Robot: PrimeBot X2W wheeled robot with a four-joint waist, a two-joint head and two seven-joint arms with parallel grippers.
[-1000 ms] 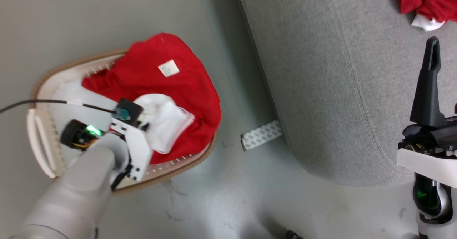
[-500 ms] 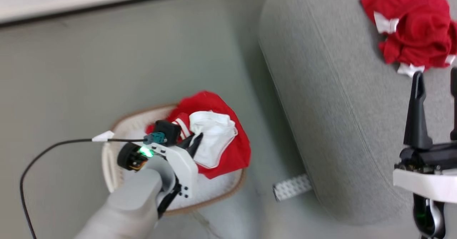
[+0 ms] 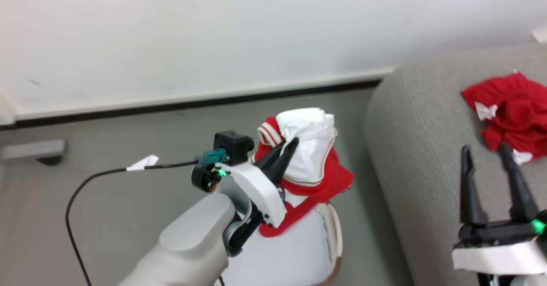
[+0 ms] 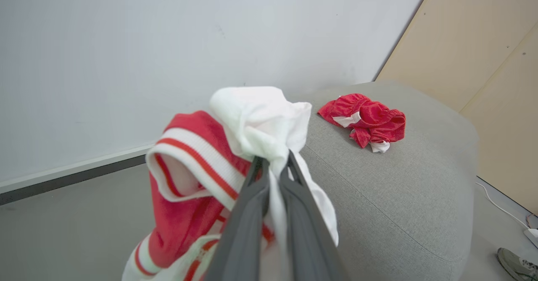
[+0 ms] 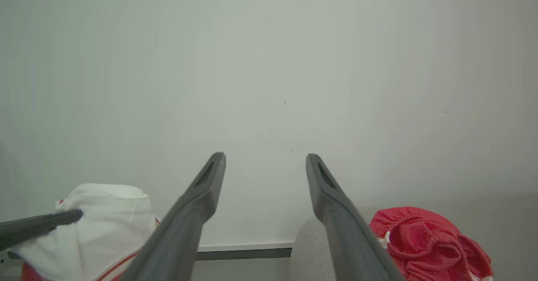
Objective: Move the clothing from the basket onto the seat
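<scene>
My left gripper (image 3: pixel 287 143) is shut on a red garment with white panels and striped trim (image 3: pixel 312 149), which hangs lifted above the basket (image 3: pixel 336 234). The left wrist view has the fingers (image 4: pixel 256 188) pinching the white fabric (image 4: pixel 256 117). Part of the basket's white rim and pale liner shows below my left arm. The grey sofa (image 3: pixel 419 157) stands to the right, with a second red garment (image 3: pixel 513 115) crumpled on its seat. My right gripper (image 3: pixel 485 153) hovers open over the sofa's near part, nothing between its fingers (image 5: pixel 201 197).
A white wall with a dark baseboard (image 3: pixel 192 102) runs behind. A black cable (image 3: pixel 85 187) trails from my left wrist. A beige panel (image 4: pixel 483 62) stands beyond the sofa, and a shoe (image 4: pixel 517 264) and a white cord (image 4: pixel 500 205) lie on the floor.
My left gripper has closed on the red-and-white garment and raised it out of the basket. The head camera has tilted up, bringing the wall into view.
</scene>
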